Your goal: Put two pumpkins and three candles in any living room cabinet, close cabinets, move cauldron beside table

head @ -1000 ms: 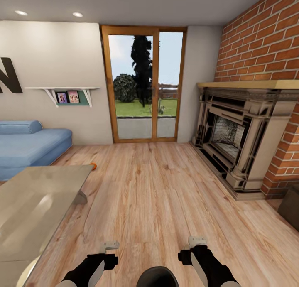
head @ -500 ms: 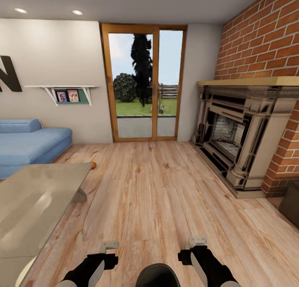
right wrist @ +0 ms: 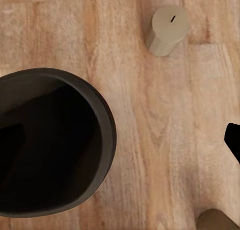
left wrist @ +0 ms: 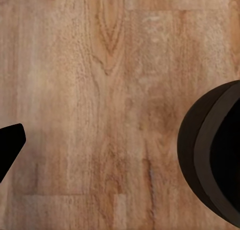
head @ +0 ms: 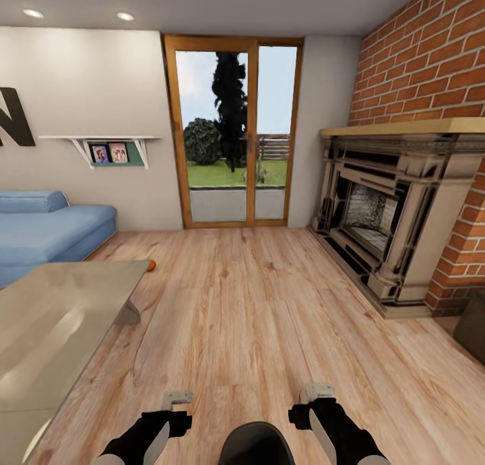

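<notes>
The black cauldron (head: 256, 445) sits on the floor at the bottom edge of the head view, between my two arms. My left gripper (head: 176, 401) hangs open over bare floor beside the cauldron's rim (left wrist: 210, 155). My right gripper (head: 316, 392) is open on the other side, partly over the cauldron's mouth (right wrist: 50, 140). A beige candle (right wrist: 167, 29) stands on the floor past the cauldron. A second candle (right wrist: 217, 221) peeks in at the picture's edge. An orange pumpkin (head: 151, 265) shows behind the far corner of the glossy table (head: 60, 317). A dark cabinet's corner (head: 473, 330) is at the right edge.
A beige stone fireplace (head: 384, 216) stands against the brick wall on the right. A blue sofa (head: 47, 236) is at the far left, and a glass door (head: 232, 135) straight ahead. Wooden floor (head: 256, 303) stretches between table and fireplace.
The whole head view has shifted a little, so the camera has moved; slightly more of the cauldron shows at the bottom. Both arms keep the same pose.
</notes>
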